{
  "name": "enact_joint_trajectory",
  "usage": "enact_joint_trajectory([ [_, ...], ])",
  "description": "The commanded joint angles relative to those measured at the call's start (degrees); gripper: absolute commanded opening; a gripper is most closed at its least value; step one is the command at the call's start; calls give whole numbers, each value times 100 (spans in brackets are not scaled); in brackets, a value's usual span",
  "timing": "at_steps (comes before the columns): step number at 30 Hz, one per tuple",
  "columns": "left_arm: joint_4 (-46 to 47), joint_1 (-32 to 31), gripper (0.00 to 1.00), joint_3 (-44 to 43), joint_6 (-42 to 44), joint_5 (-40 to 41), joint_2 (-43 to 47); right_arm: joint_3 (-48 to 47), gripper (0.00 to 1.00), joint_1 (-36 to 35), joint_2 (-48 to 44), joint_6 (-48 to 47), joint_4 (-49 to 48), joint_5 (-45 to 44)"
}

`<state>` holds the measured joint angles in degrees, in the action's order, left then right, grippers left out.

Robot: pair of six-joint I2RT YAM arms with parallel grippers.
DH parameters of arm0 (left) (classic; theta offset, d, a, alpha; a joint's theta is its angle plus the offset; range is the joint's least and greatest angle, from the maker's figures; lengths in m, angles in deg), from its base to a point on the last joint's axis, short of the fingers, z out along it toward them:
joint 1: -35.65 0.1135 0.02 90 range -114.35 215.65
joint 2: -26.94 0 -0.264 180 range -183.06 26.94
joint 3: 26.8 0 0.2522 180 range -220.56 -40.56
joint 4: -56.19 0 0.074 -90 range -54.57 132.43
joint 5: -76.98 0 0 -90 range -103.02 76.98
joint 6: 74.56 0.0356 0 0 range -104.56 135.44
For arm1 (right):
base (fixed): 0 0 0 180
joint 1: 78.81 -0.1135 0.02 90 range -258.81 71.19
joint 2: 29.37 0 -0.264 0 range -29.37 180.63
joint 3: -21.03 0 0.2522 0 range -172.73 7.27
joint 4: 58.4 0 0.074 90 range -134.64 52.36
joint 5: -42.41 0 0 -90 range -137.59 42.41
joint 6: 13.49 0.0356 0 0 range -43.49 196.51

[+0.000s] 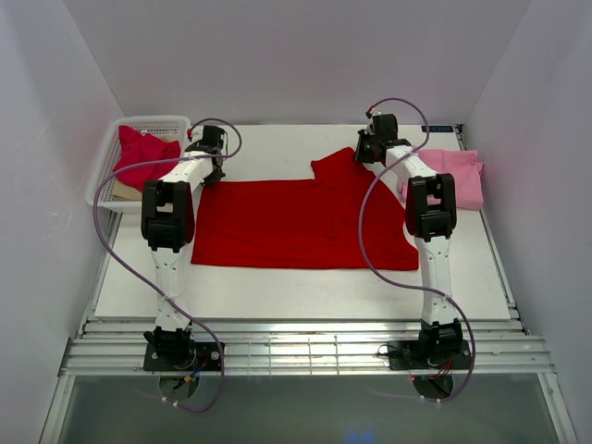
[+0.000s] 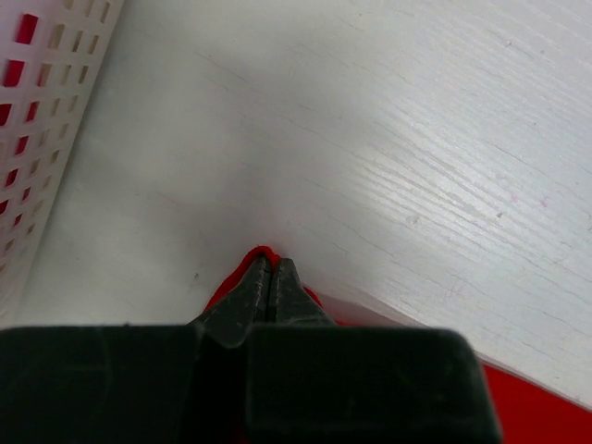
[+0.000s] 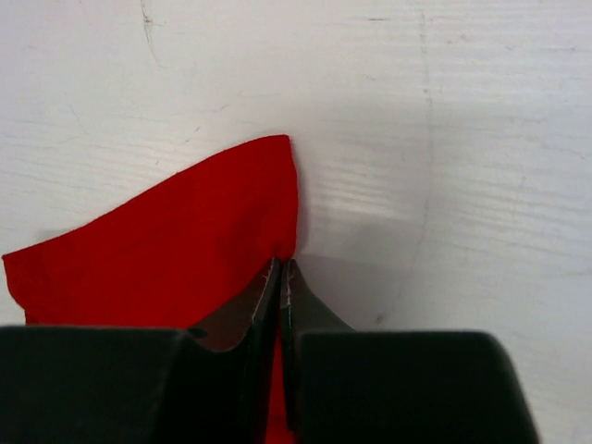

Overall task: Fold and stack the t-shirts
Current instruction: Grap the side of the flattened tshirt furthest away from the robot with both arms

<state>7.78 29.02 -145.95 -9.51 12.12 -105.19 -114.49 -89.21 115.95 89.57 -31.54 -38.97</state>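
Note:
A bright red t-shirt (image 1: pixel 296 222) lies spread flat across the middle of the table. My left gripper (image 1: pixel 209 172) pinches its far left corner; in the left wrist view the jaws (image 2: pixel 270 264) are shut with red cloth (image 2: pixel 254 254) wrapped round their tips. At the far right corner, by the sleeve, my right gripper (image 1: pixel 368 154) is shut on the red cloth (image 3: pixel 213 222), its tips (image 3: pixel 280 266) biting the edge. A light pink t-shirt (image 1: pixel 453 176) lies folded at the right. A crimson t-shirt (image 1: pixel 143 155) sits in the basket.
The white mesh basket (image 1: pixel 109 162) stands at the far left, its wall close to my left gripper (image 2: pixel 42 102). White walls enclose the table on three sides. A metal rail (image 1: pixel 296 347) runs along the near edge by the arm bases.

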Motion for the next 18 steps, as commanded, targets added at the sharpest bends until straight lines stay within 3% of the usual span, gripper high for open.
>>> enact_joint_trajectory([
  [1,169,4,0,0,-19,131,557,266,8,-7,-776,-119,-299,-344],
  [11,854,4,0,562,183,-36,1163,1276,8,-7,-1848,-382,-177,-273],
  [18,1258,4,0,1449,306,-308,1647,2682,8,-15,-2850,-480,-229,-212],
])
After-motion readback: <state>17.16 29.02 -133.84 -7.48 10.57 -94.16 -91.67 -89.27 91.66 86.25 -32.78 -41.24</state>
